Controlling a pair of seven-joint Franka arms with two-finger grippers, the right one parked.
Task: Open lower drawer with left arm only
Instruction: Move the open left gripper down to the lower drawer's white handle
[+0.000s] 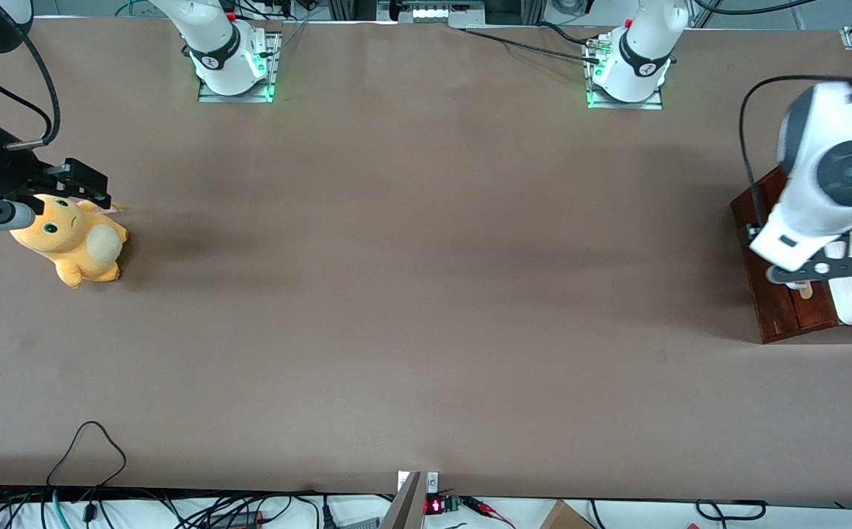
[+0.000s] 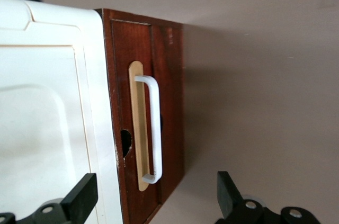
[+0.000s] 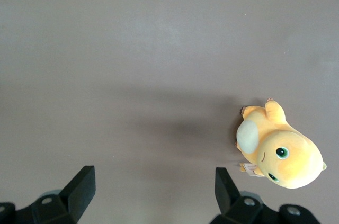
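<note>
Dark reddish-brown wood marks the lower drawer (image 2: 159, 107), whose front carries one white loop handle (image 2: 153, 128) on one pale wood strip (image 2: 139, 123); it sits at the working arm's end of the table (image 1: 411, 294), under a white box-like top (image 2: 47, 118). The gripper (image 2: 153, 203) of the left arm (image 1: 830, 184) hangs over that drawer front with its two black fingers (image 2: 230, 195) spread wide, one over the white top and one over the bare table beside the drawer, the handle lying between them and untouched. The drawer front is flush with its frame, so it appears closed. In the front view the arm's white body covers most of the drawer (image 1: 778, 286), and the picture's edge cuts off the white top. A dark hole (image 2: 125, 143) shows in the reddish-brown wood beside the pale strip; what it is cannot be made out. Well apart, toward the parked arm's end, lies one orange plush toy (image 1: 73, 242), partly covered by the parked gripper. One black cable loop (image 1: 87, 448) rests on the table nearer the front camera than the toy.
</note>
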